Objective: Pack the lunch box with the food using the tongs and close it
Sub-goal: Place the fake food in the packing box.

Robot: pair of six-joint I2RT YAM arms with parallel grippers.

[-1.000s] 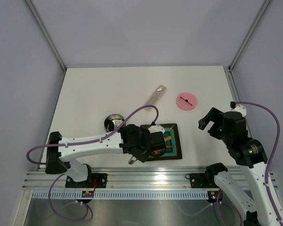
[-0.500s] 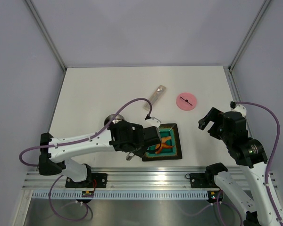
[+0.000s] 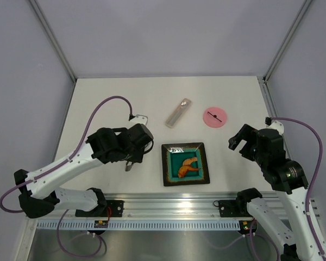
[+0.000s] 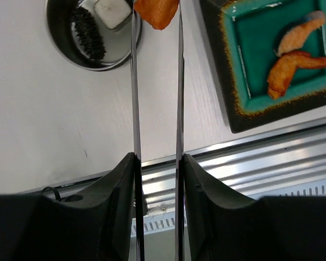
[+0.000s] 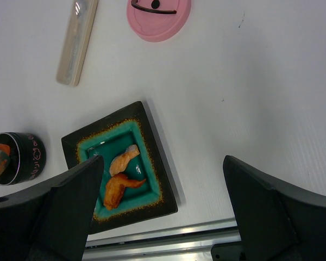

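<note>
My left gripper (image 4: 157, 157) is shut on the tongs (image 4: 135, 92), whose two thin arms run up the left wrist view. Their tips pinch an orange piece of food (image 4: 156, 12) just right of the lunch box (image 4: 62, 32). The steel tin holds a white square piece (image 4: 113, 12) and a dark piece (image 4: 88, 39). From above, the left gripper (image 3: 131, 155) hides the tin. Two orange pieces (image 3: 187, 166) lie on the teal plate (image 3: 185, 145). The pink lid (image 3: 214, 116) rests on the table at the back right. My right gripper (image 3: 238, 142) hangs open and empty, right of the plate.
A flat silvery utensil (image 3: 177, 112) lies behind the plate, left of the lid. In the right wrist view the plate (image 5: 155, 157), lunch box (image 5: 27, 157), lid (image 5: 158, 13) and utensil (image 5: 77, 41) all show. The aluminium rail (image 3: 168, 206) runs along the near edge.
My left arm has swung left off the plate, carrying the tongs and an orange piece to the tin. The plate is now uncovered. The right arm has not moved.
</note>
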